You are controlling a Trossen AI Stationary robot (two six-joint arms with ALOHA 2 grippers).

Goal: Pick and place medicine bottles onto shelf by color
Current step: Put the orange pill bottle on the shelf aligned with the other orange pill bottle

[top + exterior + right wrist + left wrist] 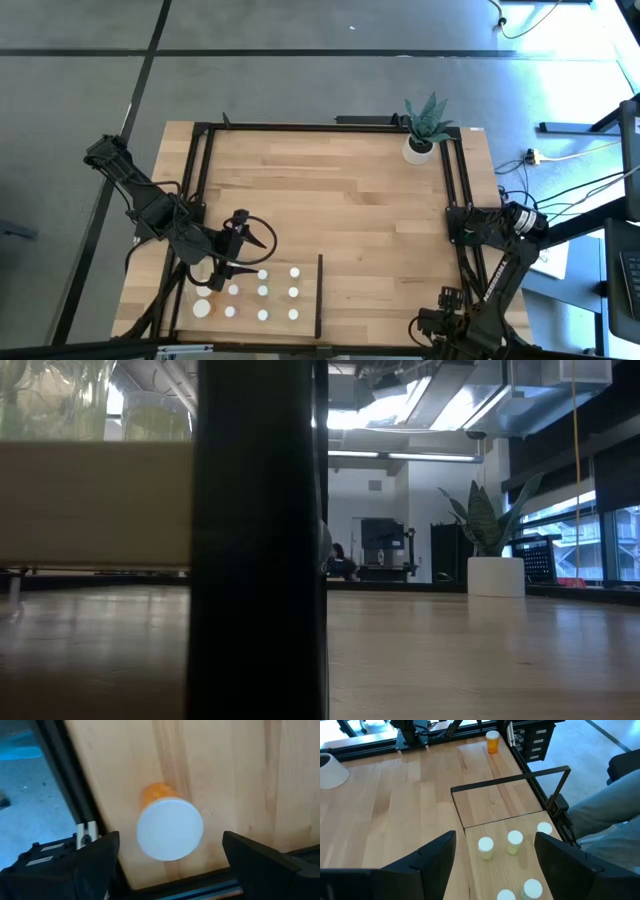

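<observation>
The left pincer hangs partly open and empty at the lower left of the high view, over white-capped medicine bottles standing in rows on the shelf. The right pincer, wide open, holds nothing above an orange bottle by the wooden surface's edge.

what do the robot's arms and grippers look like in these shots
Both are dark, jointed arms. The left arm carries a looping black cable near its gripper. The right arm shows pale lettering on one link. The right gripper has broad, flat, matte black fingers.
</observation>
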